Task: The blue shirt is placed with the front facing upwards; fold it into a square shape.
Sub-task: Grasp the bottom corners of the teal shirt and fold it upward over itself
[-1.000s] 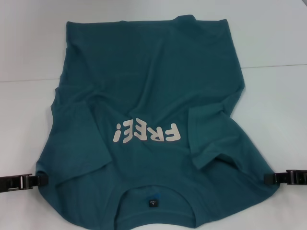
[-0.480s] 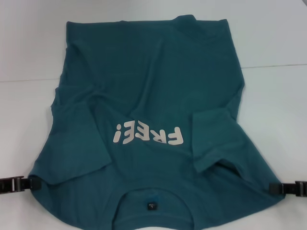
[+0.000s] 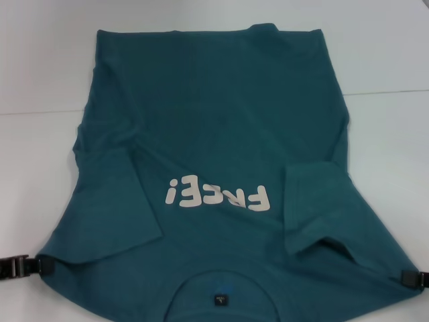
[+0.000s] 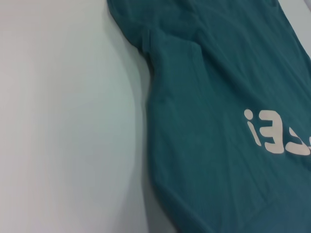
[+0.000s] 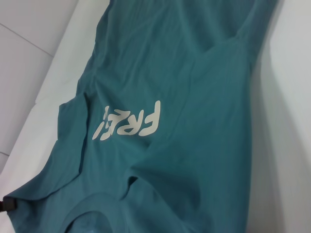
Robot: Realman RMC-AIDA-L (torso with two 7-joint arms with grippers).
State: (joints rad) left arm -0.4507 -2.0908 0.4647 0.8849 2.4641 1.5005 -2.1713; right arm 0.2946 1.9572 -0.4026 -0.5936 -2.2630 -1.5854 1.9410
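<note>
The blue shirt lies front-up on the white desk, collar at the near edge, hem toward the far edge, its "FREE!" lettering showing across the chest. The left gripper sits at the shirt's near left shoulder corner, clamped on the fabric there. The right gripper sits at the near right shoulder corner, likewise pinching the cloth. Both sleeves are folded inward over the body.
</note>
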